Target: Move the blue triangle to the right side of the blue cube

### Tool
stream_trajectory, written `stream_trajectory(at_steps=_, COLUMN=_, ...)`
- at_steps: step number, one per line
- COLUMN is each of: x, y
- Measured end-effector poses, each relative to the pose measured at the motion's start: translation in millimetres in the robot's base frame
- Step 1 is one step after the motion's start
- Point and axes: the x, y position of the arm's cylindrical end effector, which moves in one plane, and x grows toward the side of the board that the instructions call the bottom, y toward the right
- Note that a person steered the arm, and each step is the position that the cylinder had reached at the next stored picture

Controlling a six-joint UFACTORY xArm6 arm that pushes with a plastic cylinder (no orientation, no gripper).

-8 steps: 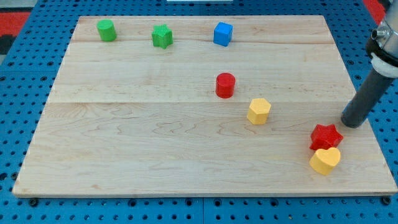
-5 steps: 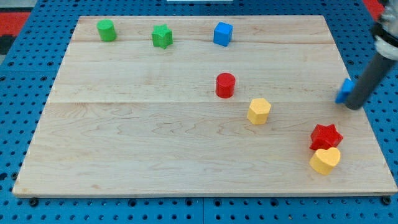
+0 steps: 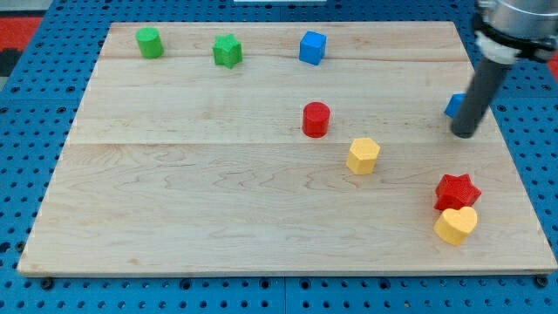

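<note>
My tip (image 3: 465, 133) is seen at view's right edge of worktop (image 3: 218, 201), touching blue triangle (image 3: 454, 105), mostly hidden behind rod. Blue cube (image 3: 312, 47) sits well apart, towards view's top centre. No fingers fitted; rod only. Red cylinder (image 3: 316, 119) approx. mid-board.

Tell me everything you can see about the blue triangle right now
Only a small sliver of the blue triangle shows, near the board's right edge; the dark rod hides the rest, so its shape can't be made out. It looks like solid, matte blue. My tip sits just below and right of it, seemingly touching. It lies far right of the blue cube and lower in the view.
</note>
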Motion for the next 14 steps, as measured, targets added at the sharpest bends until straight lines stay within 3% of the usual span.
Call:
stream_trajectory(at_steps=1, x=-0.5, y=37.3)
stream_trajectory(at_steps=2, x=-56.9, y=-11.6)
stream_trajectory(at_steps=3, x=-87.1, y=-49.7)
stream_trajectory(at_steps=6, x=-70.4, y=-60.0)
stream_trajectory(at_steps=9, x=-134.8, y=-72.1)
stream_trajectory(at_steps=10, x=-75.1, y=-58.7)
stream_trajectory(at_steps=11, x=-47.7, y=-76.7)
stream_trajectory(at_steps=14, x=-148.1, y=-101.4)
